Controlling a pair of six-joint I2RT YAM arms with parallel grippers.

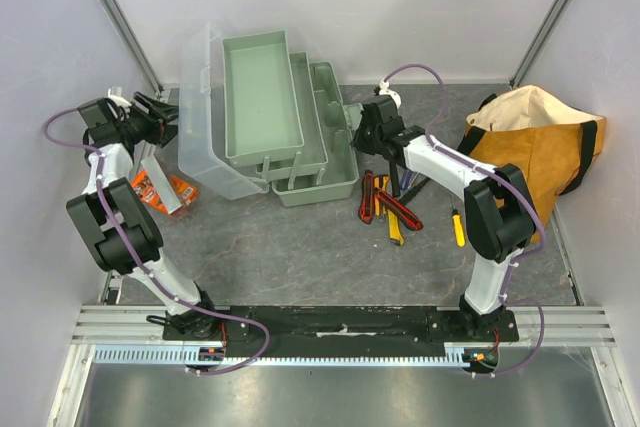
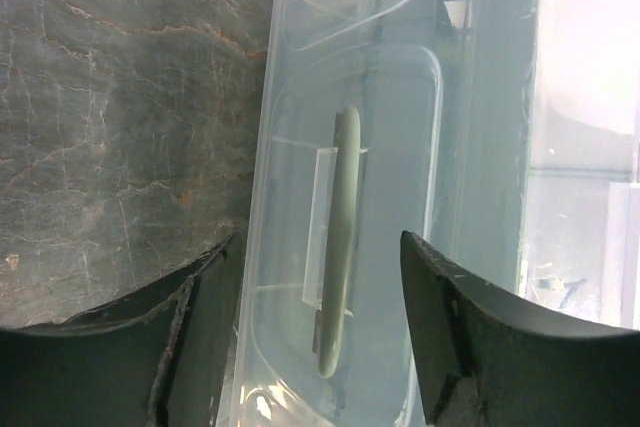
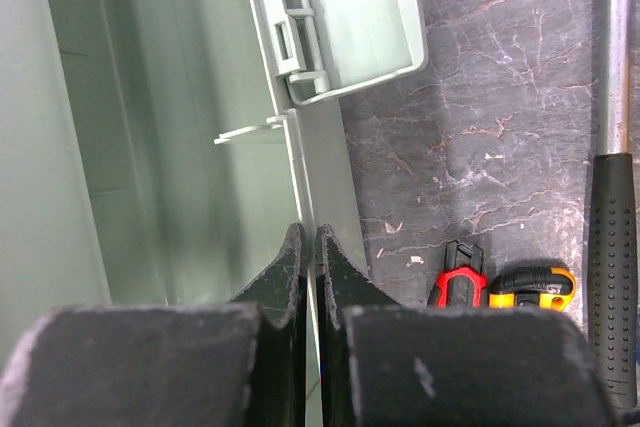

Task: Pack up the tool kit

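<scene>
The pale green toolbox stands open at the back, its inner trays fanned out and its translucent lid swung out to the left. My left gripper is open beside the lid. In the left wrist view its fingers straddle the lid's green handle without touching it. My right gripper is shut on the thin right wall of the toolbox. A red utility knife, a yellow utility knife and a hammer lie on the table to its right.
More tools lie in a cluster to the right of the box, and a yellow screwdriver lies apart from them. An orange-tan bag sits at the right. An orange packet lies under my left arm. White walls enclose the table.
</scene>
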